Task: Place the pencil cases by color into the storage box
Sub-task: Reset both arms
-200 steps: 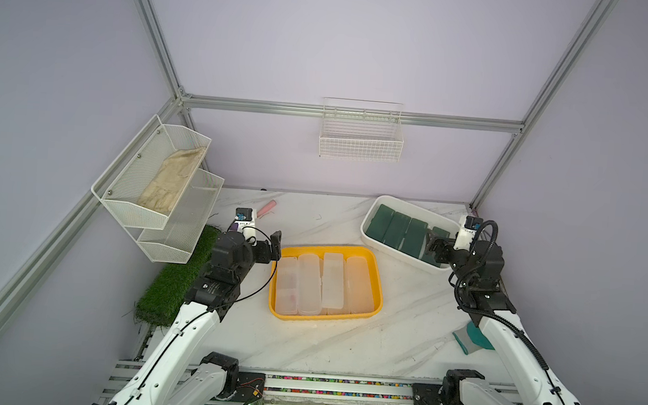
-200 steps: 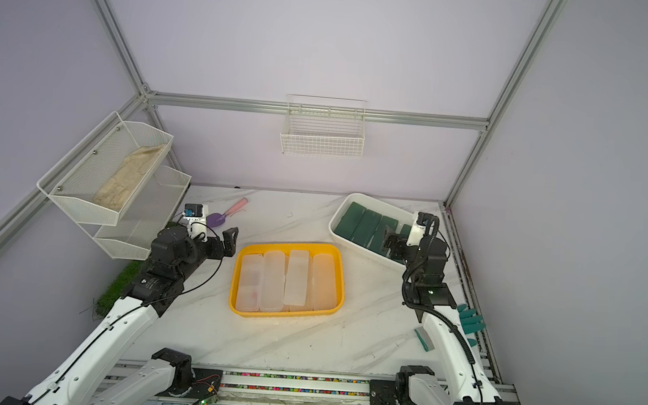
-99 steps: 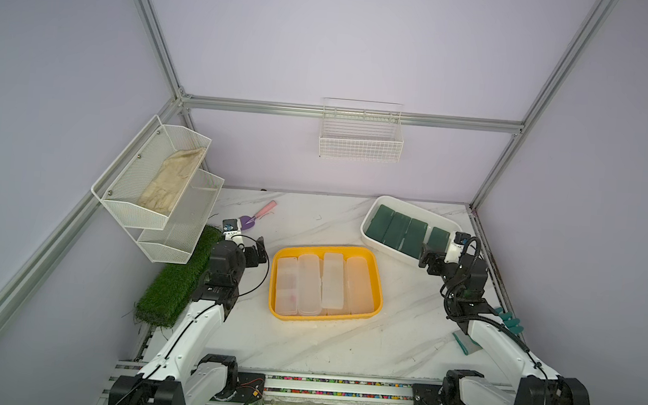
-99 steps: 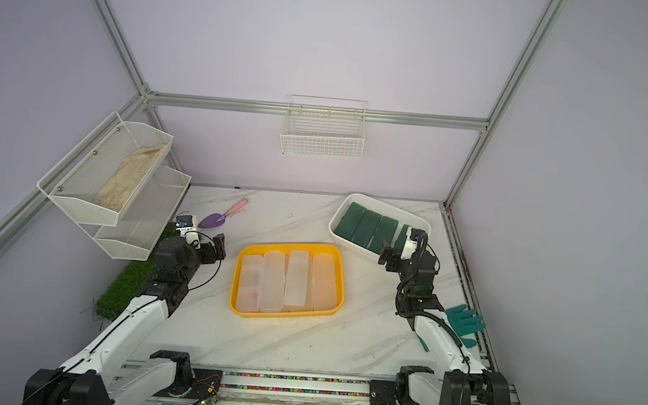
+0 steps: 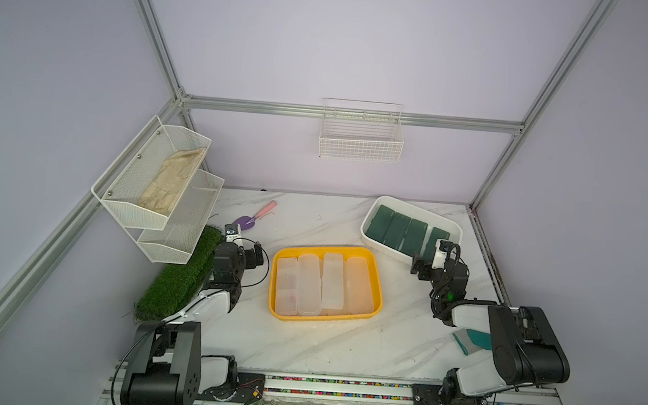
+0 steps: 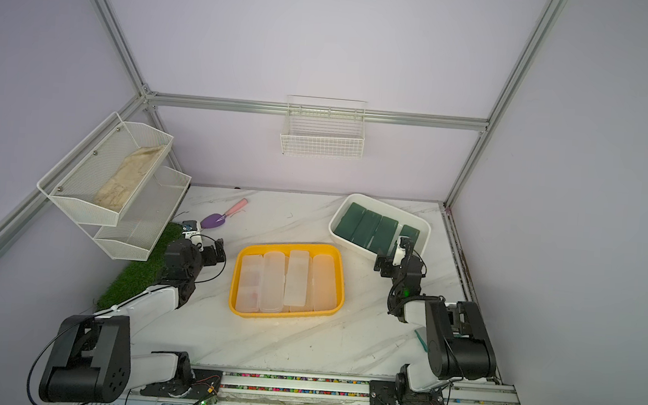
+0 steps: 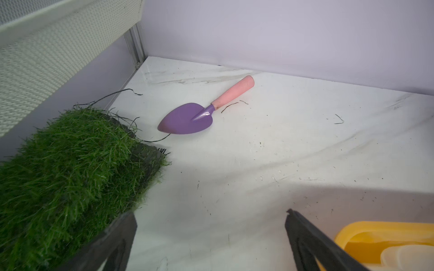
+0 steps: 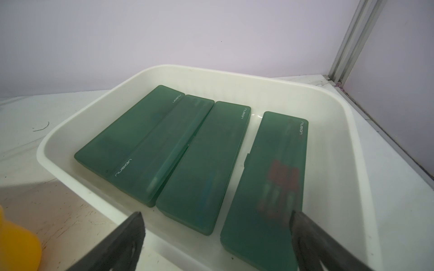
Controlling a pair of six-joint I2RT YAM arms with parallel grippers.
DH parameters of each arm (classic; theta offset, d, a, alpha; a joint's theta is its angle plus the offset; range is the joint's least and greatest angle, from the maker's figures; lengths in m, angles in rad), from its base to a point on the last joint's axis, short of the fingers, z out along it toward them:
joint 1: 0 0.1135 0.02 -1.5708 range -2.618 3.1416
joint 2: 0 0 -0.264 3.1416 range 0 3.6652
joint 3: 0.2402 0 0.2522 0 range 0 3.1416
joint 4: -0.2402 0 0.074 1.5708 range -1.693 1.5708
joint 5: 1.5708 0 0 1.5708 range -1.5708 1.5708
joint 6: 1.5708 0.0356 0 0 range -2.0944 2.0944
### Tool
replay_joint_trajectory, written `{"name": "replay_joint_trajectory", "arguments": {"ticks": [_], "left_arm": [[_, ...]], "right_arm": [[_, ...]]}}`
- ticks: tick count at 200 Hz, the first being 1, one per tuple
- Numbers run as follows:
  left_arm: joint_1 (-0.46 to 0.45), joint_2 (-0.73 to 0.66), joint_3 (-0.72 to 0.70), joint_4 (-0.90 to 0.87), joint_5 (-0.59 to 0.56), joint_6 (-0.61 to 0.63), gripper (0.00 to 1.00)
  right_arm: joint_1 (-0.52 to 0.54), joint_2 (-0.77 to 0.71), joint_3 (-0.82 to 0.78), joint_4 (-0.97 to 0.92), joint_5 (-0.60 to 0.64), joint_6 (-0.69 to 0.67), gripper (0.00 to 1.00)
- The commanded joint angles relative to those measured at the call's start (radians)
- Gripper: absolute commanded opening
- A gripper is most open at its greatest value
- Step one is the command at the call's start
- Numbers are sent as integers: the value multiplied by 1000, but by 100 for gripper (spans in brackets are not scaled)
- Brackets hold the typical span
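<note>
pencil cases (image 5: 310, 285) lie sorted. left gripper (image 5: 254, 256), jaws spread and empty, sits beside the grass mat (image 5: 182, 275); four frosted cases (image 5: 355, 285) fill the central yellow tray (image 5: 321, 318); four green cases (image 5: 399, 233) lie in the white tray (image 5: 451, 226); right gripper (image 5: 420, 267) gapes empty before it.

In both top views the right arm (image 5: 447, 276) hides much of the teal scraper (image 5: 475, 339) and the near end of one green pencil case (image 5: 436, 236). The left wrist view cuts off the yellow tray (image 7: 375, 230).
</note>
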Motion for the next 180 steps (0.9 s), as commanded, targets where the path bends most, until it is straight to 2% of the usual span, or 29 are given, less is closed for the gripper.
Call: {"name": "replay_joint_trajectory", "arguments": {"ticks": [1, 16, 36, 46, 70, 80, 102, 118, 129, 140, 180], "left_arm": [[7, 71, -26, 209, 24, 66, 100], [7, 154, -27, 283, 33, 88, 100], [6, 203, -16, 299, 68, 80, 100], [7, 225, -35, 367, 71, 94, 100], [7, 214, -47, 367, 65, 83, 100], [4, 217, -55, 369, 55, 85, 100], [2, 275, -127, 587, 46, 99, 100], [2, 256, -101, 503, 34, 85, 100], [2, 251, -85, 461, 32, 79, 100], [2, 255, -89, 474, 35, 82, 100], [-1, 261, -99, 507, 40, 100, 100]], "right_arm": [[-3, 52, -11, 173, -16, -26, 97], [-6, 81, -9, 197, -27, -29, 97], [-8, 122, -23, 261, -47, -38, 97], [-8, 147, -28, 293, -47, -38, 97], [-8, 222, -26, 368, -77, -46, 97], [-8, 215, -20, 344, -70, -40, 97], [-10, 216, -22, 351, -80, -49, 97], [-10, 224, -5, 334, -75, -34, 97], [-16, 224, 39, 245, -67, -15, 97], [-46, 227, 47, 230, -111, -1, 97], [-47, 216, 37, 238, -100, -13, 97]]}}
